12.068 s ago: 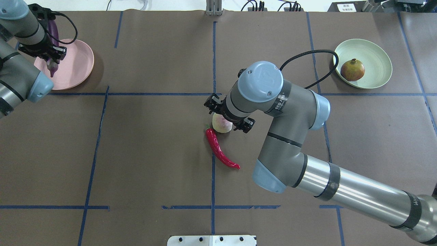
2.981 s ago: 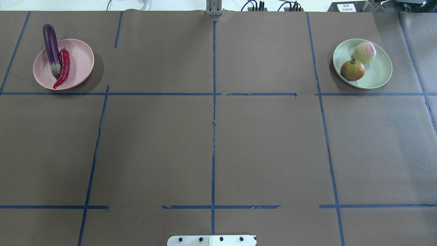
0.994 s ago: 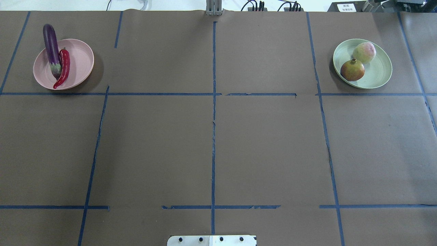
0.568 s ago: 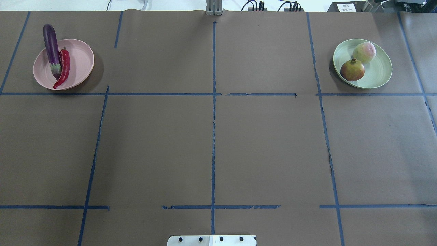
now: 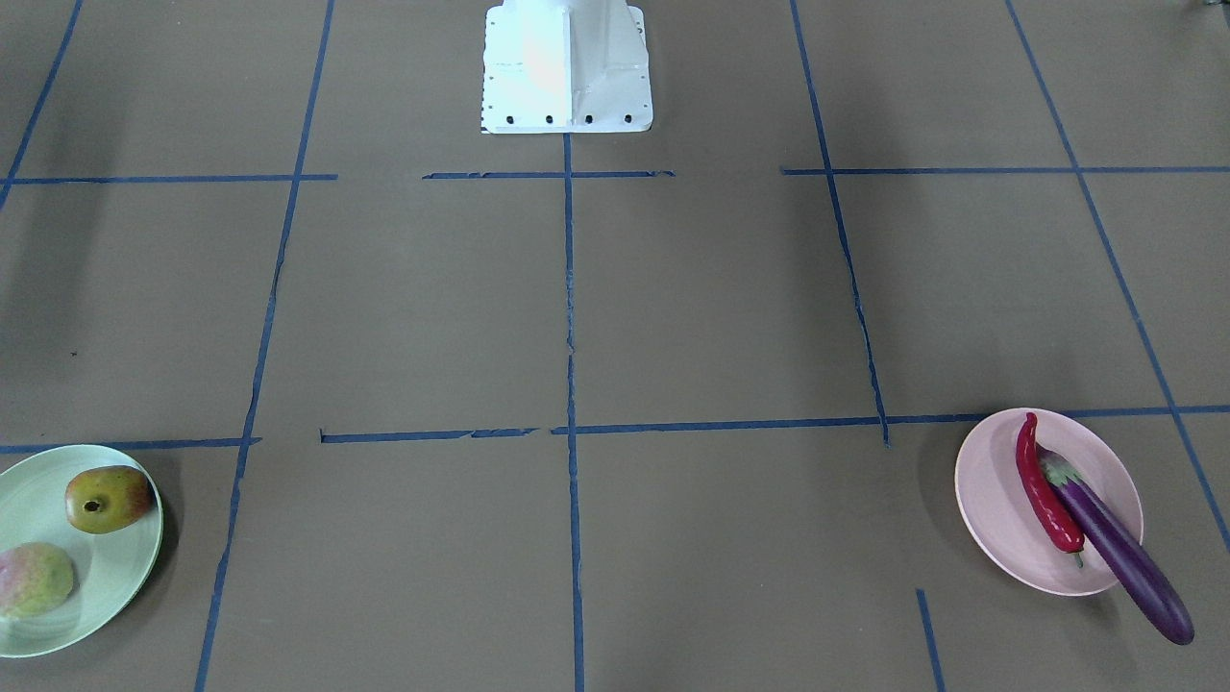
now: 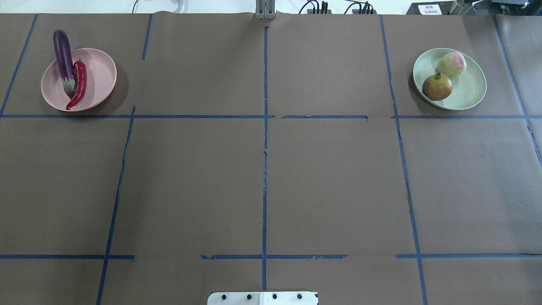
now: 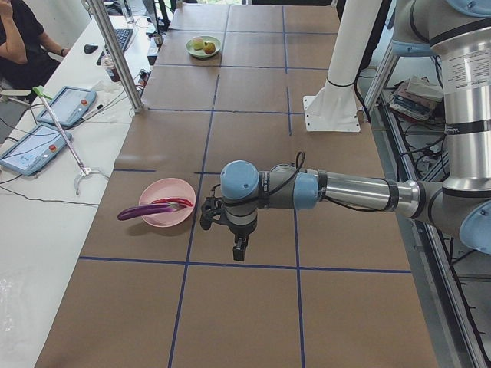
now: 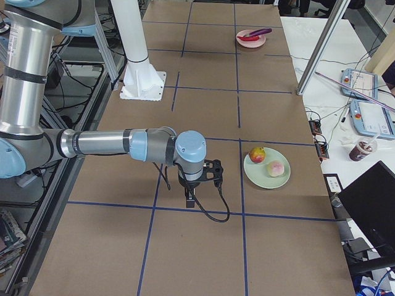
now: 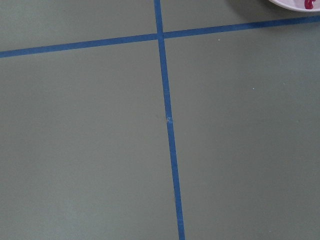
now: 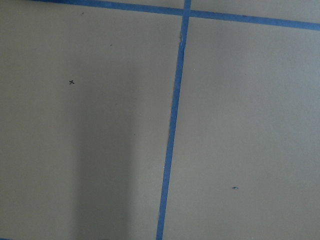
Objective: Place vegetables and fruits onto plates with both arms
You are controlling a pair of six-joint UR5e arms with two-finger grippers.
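The purple eggplant [image 6: 62, 55] and the red chili [image 6: 78, 82] lie side by side on the pink plate [image 6: 99, 76]; the eggplant's end overhangs the rim. The pomegranate-like fruit [image 6: 437, 87] and the peach-like fruit [image 6: 452, 65] sit on the mint green plate [image 6: 470, 91]. Neither arm shows in the overhead or front views. My left gripper [image 7: 239, 249] hangs above bare table beside the pink plate [image 7: 157, 218]. My right gripper [image 8: 189, 198] hangs above bare table beside the green plate [image 8: 259, 176]. I cannot tell whether either is open or shut.
The white base block [image 5: 567, 67] stands at the table's robot side. Blue tape lines [image 6: 264, 169] divide the brown table cover. A side table with tablets [image 7: 34, 146] and a metal post [image 7: 115, 54] border the far edge.
Nothing has moved in the last three seconds. Twelve seconds ago both arms were over the table, with the eggplant gripped and the peach and chili at mid-table; now all lie on plates.
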